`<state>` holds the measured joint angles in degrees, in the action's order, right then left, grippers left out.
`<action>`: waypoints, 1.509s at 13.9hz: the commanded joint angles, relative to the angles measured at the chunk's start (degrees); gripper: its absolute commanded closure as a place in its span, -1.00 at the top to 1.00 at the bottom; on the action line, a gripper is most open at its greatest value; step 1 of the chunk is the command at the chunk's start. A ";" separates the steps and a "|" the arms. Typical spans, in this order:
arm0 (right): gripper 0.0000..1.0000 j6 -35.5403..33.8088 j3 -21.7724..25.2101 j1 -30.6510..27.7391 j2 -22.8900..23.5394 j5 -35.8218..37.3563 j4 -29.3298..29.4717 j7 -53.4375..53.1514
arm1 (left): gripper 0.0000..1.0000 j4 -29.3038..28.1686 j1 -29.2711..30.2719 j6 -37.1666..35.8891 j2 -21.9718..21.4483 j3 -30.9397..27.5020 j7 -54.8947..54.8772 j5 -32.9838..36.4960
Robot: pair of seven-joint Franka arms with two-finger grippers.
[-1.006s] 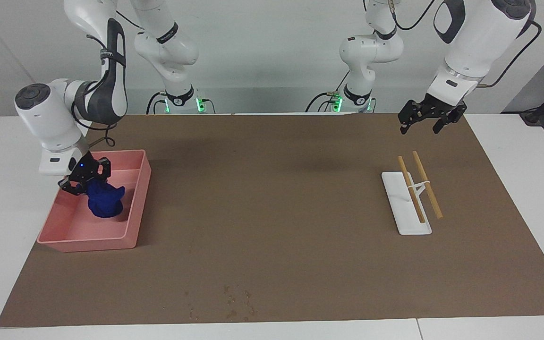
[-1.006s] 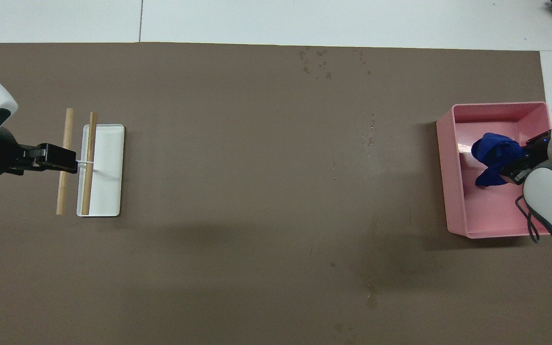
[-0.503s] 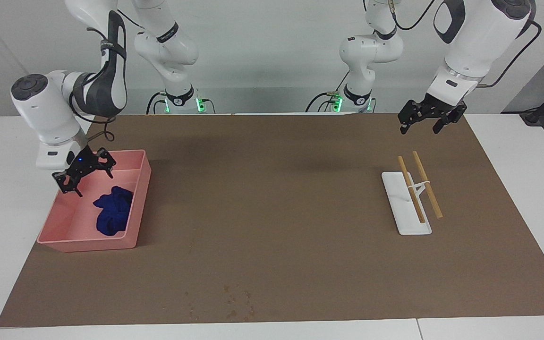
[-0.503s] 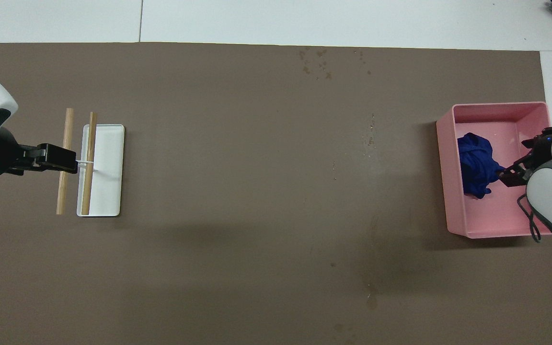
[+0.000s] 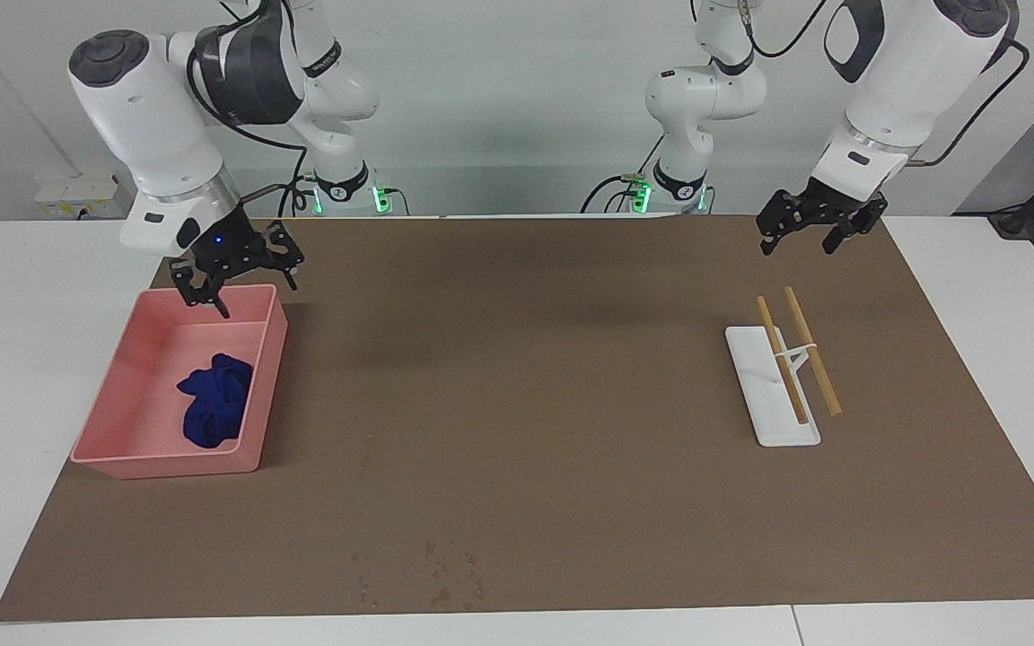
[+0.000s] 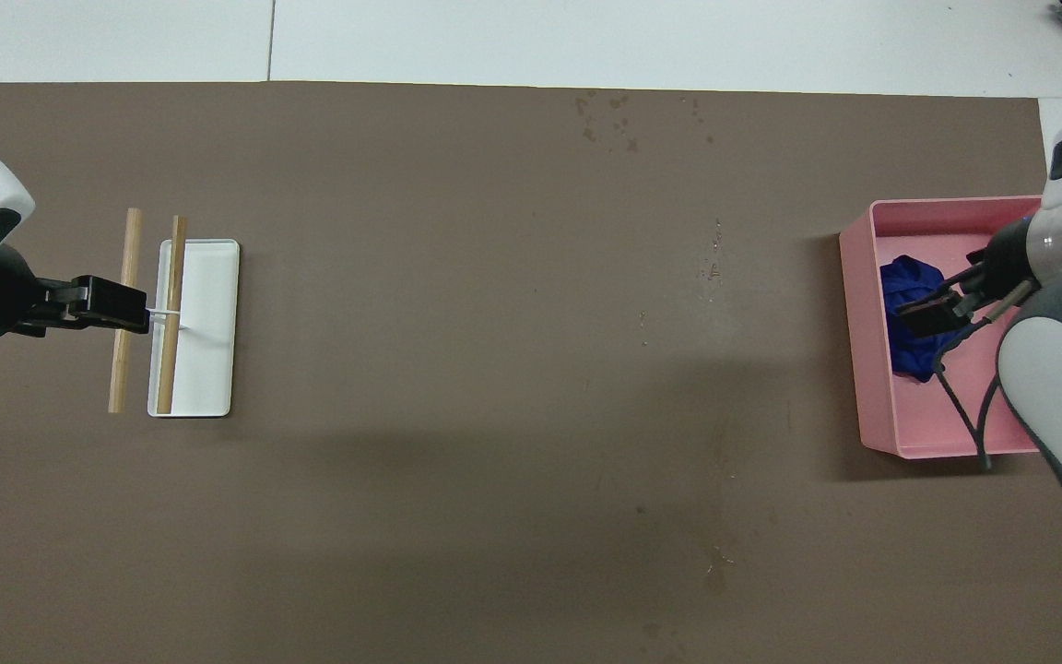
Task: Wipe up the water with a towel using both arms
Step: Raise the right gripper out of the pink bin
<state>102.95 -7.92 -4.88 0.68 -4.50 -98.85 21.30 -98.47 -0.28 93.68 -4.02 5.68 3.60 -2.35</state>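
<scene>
Towel [image 5: 213,400] job: our right gripper [image 5: 236,269] up over towel, fingers apart, holding nothing. Left gripper [image 5: 810,224] waits over rack, at left arm's end, fingers apart, empty. Towel lies bunched in tray, against wall facing mat centre; tray sits by mat's right-arm edge. We judge towel light, soft, floppy, likely damp: pinch top fold at bunch's middle, expect it to droop and drag. Rack [image 5: 773,388] with two sticks near left gripper. Water drops [image 5: 445,574] by mat's edge farthest from robots.
</scene>
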 commanded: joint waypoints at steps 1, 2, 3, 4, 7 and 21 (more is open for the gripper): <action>1.00 -3.27 0.01 1.01 -0.93 -1.83 2.43 -7.65 | 1.00 -1.38 0.37 -0.25 -1.61 0.04 -0.61 -0.37; 1.00 -4.85 0.01 1.54 -1.98 -1.83 2.61 -10.55 | 1.00 -1.38 0.37 -0.25 -1.61 0.04 -0.61 -0.37; 1.00 -5.47 0.09 1.63 -3.30 -1.40 2.87 -11.97 | 1.00 -1.38 0.37 -0.25 -1.61 0.04 -0.61 -0.37; 1.00 -6.96 -0.17 1.63 -3.49 -0.78 3.22 -12.42 | 1.00 -1.38 0.37 -0.25 -1.61 0.04 -0.53 -0.37; 1.00 -12.75 -0.26 1.37 -3.14 -0.51 7.69 -14.00 | 1.00 -1.38 0.37 -0.25 -1.61 0.04 -0.61 -0.37; 1.00 -14.09 7.97 12.50 -5.95 4.31 5.95 -18.13 | 1.00 -1.38 0.37 -0.25 -1.61 0.04 -0.61 -0.37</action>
<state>87.93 -3.70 3.61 -3.63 -2.54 -90.83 4.84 -98.47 -0.28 93.68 -4.02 5.68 3.60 -2.35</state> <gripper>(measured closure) 0.000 0.000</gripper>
